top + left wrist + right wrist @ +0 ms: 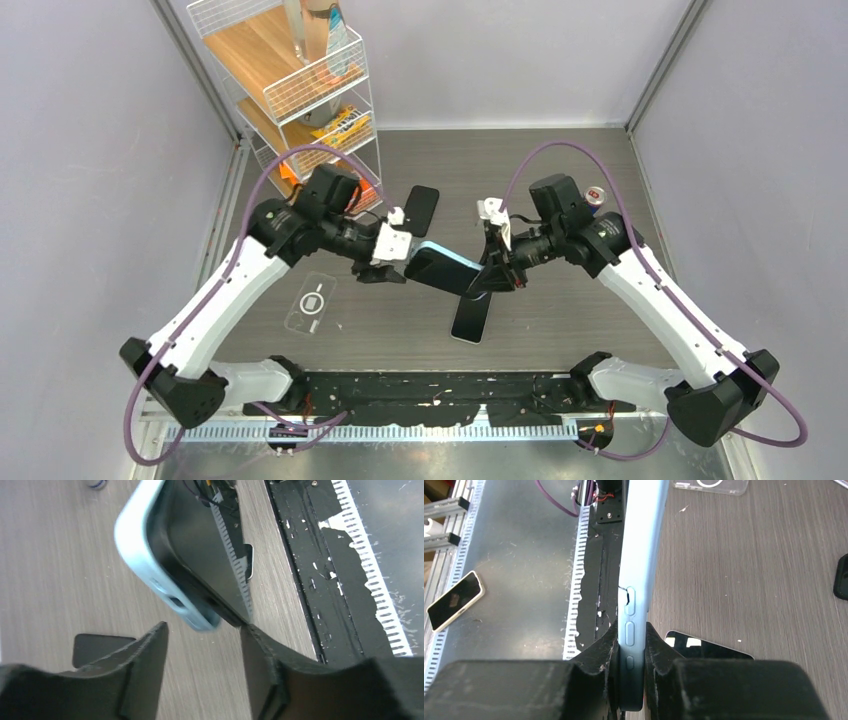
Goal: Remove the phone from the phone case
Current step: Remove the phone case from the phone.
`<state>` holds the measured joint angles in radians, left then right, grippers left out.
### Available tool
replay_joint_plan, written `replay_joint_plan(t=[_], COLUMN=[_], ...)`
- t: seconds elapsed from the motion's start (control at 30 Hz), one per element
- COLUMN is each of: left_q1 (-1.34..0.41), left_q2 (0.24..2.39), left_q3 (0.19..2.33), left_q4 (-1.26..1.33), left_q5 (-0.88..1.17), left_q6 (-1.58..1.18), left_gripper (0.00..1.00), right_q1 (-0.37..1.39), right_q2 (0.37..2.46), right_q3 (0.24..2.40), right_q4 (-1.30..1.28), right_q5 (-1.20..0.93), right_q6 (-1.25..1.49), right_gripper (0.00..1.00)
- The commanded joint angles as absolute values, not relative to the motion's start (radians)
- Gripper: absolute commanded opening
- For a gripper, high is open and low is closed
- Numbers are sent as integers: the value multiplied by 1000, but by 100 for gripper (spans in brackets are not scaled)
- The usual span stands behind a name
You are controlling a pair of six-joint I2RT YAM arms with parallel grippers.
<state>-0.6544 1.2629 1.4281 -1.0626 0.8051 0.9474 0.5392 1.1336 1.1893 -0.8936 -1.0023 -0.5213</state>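
The phone (pixel 210 555), dark screen up, sits in a light-blue phone case (pixel 145 565) and is held in the air above the table's middle (pixel 445 268). My right gripper (pixel 630 630) is shut on the case's side edge (pixel 639 555), near its buttons. My left gripper (pixel 205 627) is open just off the case's near corner. Its right fingertip (pixel 250 632) touches the phone's dark corner, and its left fingertip (pixel 160 630) stands apart from the case. In the top view the left gripper (pixel 392 262) is at the left end and the right gripper (pixel 497 275) at the right end.
A second phone (pixel 470 320) lies on the table under the held one. A black phone or case (pixel 422 208) lies behind it and a clear case (pixel 311 301) to the left. A wire shelf (pixel 290 90) stands at back left, a can (pixel 596 197) behind the right arm.
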Motion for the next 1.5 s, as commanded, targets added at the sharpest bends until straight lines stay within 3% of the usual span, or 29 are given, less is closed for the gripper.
replay_joint_plan(t=[0.0, 0.13, 0.47, 1.1, 1.3, 1.47], left_q1=[-608, -565, -550, -551, -569, -617], left_q2=[1171, 1103, 1052, 1102, 1138, 1202], left_q3=[1378, 1347, 1334, 1289, 1291, 1317], left_q4=[-1014, -1028, -861, -659, -587, -554], left_q5=[899, 935, 1071, 1157, 1120, 1079], left_q6=[943, 906, 430, 159, 98, 54], left_gripper=[65, 76, 76, 63, 62, 55], right_q1=[489, 463, 437, 437, 437, 437], right_q2=[1108, 1126, 1148, 1128, 1125, 1115], right_q3=[1206, 1217, 1227, 1199, 1184, 1173], right_q4=[-807, -825, -842, -799, -758, -717], right_q5=[-1097, -1142, -1228, -1227, -1224, -1223], right_q6=[-505, -513, -520, -483, -449, -416], right_gripper=[5, 5, 5, 6, 5, 5])
